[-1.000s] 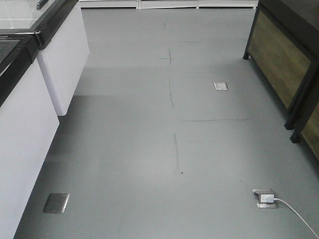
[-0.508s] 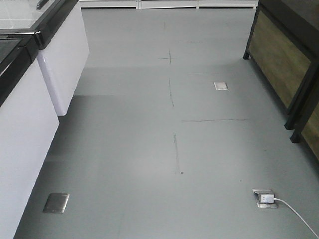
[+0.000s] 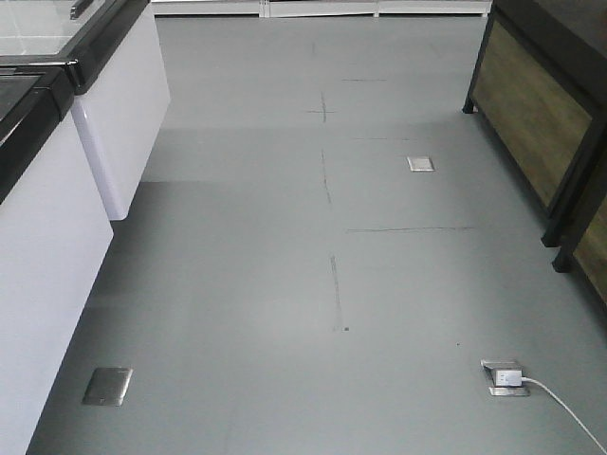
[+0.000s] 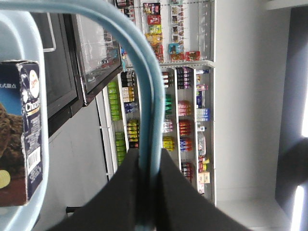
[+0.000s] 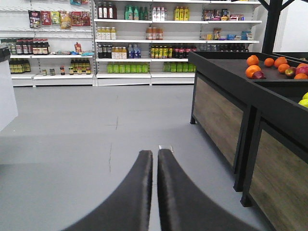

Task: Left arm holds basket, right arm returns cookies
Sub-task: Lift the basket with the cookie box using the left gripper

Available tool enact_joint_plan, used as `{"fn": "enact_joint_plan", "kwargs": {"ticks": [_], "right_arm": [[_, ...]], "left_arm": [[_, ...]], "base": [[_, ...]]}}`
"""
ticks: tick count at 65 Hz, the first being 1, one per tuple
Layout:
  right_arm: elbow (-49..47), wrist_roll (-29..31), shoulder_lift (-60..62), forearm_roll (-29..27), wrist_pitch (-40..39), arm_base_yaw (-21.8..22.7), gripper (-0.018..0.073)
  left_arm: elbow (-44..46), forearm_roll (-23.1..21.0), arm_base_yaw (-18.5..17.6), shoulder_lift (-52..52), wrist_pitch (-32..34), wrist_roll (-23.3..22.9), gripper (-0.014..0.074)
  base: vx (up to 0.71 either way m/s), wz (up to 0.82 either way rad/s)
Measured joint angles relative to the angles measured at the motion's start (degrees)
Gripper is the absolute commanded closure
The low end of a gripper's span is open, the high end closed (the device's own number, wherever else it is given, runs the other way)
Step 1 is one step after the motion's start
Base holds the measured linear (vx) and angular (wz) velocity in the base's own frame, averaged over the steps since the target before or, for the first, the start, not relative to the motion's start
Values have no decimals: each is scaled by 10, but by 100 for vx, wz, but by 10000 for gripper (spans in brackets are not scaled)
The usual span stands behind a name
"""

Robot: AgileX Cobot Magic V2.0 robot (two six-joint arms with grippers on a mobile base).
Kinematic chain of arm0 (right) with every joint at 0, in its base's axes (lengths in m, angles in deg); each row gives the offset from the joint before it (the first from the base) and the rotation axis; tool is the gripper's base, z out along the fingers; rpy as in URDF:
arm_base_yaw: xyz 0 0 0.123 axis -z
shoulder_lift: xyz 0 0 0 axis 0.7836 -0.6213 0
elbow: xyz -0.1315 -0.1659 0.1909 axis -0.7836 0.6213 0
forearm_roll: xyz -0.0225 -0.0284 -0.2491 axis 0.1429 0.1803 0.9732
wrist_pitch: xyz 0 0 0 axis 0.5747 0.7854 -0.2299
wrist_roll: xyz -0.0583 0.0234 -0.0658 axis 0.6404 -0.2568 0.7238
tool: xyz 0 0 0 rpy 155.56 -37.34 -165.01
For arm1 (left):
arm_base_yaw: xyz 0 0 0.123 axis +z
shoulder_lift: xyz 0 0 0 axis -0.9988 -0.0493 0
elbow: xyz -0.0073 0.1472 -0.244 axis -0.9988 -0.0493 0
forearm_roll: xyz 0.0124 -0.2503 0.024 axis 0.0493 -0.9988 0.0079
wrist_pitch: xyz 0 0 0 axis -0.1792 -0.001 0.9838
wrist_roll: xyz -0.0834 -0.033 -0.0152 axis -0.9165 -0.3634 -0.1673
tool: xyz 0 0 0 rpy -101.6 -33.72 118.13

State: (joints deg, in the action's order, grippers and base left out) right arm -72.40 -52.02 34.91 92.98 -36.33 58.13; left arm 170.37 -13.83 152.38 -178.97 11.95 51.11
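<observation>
Cookies (image 4: 21, 134): inside basket (image 4: 12, 33), by its rim; light, stiff carton, best gripped across flat faces.
Left claw (image 4: 149, 161): clamped on both handles (image 4: 144, 72).
Right claw (image 5: 155, 155): closed, empty.

1. At the bottom centre of your frame, the right gripper (image 5: 155, 152) points forward, its two dark fingers (image 5: 139, 192) pressed together with only a thin slit between them.
2. Just above the fingertips you see a small metal plate (image 5: 166, 147) set in the grey floor (image 5: 72, 144).
3. Across the top, white shelves (image 5: 144, 43) carry rows of bottles (image 5: 126, 53).
4. On your right, a dark stand (image 5: 226, 115) with wood panels holds oranges (image 5: 253, 67) in the upper right corner.
5. A white cabinet (image 5: 6, 106) shows at the left edge.
</observation>
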Motion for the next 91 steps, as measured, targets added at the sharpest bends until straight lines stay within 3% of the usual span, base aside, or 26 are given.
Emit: {"fn": "enact_joint_plan", "kwargs": {"ticks": [16, 35, 50, 62, 91], "right_arm": [[0, 0, 0, 0, 0, 0, 565], [0, 0, 0, 0, 0, 0, 565], [0, 0, 0, 0, 0, 0, 565], [0, 0, 0, 0, 0, 0, 565], [0, 0, 0, 0, 0, 0, 565]], "left_arm": [[84, 10, -63, 0, -17, 8, 602], [137, 1, -222, 0, -76, 14, 601], [129, 93, -342, 28, -111, 20, 601], [38, 110, -417, 82, -97, 64, 600], [-288, 45, -551, 202, -90, 245, 599]], "base": [[0, 0], [0, 0], [0, 0], [0, 0], [0, 0]]}}
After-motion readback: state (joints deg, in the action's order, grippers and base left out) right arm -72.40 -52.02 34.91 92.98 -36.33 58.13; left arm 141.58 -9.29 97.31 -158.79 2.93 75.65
